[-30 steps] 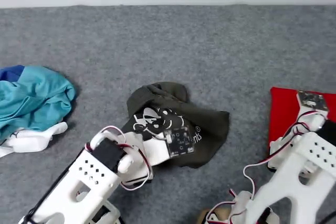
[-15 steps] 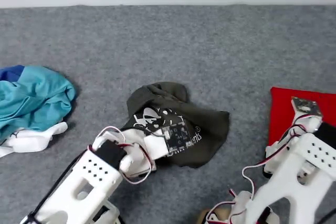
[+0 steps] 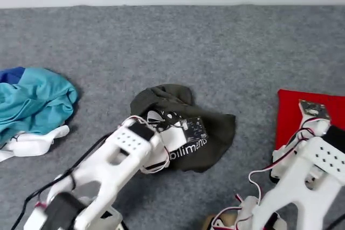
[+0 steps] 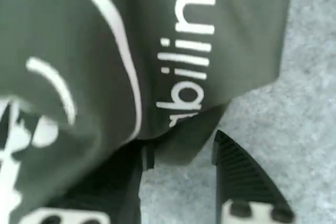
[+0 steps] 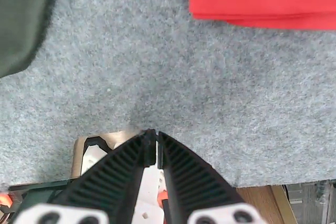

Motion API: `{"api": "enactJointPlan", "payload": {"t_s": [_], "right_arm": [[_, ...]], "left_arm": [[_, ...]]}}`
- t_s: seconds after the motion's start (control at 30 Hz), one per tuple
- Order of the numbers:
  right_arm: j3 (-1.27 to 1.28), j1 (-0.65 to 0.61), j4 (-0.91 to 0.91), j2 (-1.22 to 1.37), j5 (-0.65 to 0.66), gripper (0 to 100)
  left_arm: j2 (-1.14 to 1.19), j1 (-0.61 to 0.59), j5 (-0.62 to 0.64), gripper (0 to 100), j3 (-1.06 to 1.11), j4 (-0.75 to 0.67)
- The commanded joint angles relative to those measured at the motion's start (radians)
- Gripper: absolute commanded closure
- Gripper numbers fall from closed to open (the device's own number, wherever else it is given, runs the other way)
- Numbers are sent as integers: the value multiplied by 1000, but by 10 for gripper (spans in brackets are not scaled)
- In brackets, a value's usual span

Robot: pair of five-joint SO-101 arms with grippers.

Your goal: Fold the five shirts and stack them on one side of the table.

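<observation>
Mid-table on grey felt: crumpled dark olive shirt, white print up. Over its near edge: left gripper, part open, one black finger on bare felt just beside the hem, the other partly covered by the cloth; hem lying in the gap, not pinched. Far left: teal shirt in a heap, white shirt poking out at its near side, touching it. Right edge: folded red shirt, flat, well apart from the olive one. Above bare felt by the table's near edge: right gripper, fully closed, tips touching, nothing held
</observation>
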Motion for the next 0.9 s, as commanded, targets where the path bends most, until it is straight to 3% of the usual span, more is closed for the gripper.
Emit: {"api": "enactJointPlan", "payload": {"t_s": [0.0, 0.4, 0.67, 0.87], "right_arm": [[-9, -8, 39, -27, -8, 990], [-9, -8, 39, -27, -8, 990], [-9, -8, 39, -27, -6, 990], [-11, -8, 39, -28, -6, 990]], "left_arm": [[86, -11, 2, 808, -104, -3], [305, -72, 2, 818, -268, 126], [325, -63, 0, 984, -286, 121], [215, -71, 3, 986, -389, 262]]}}
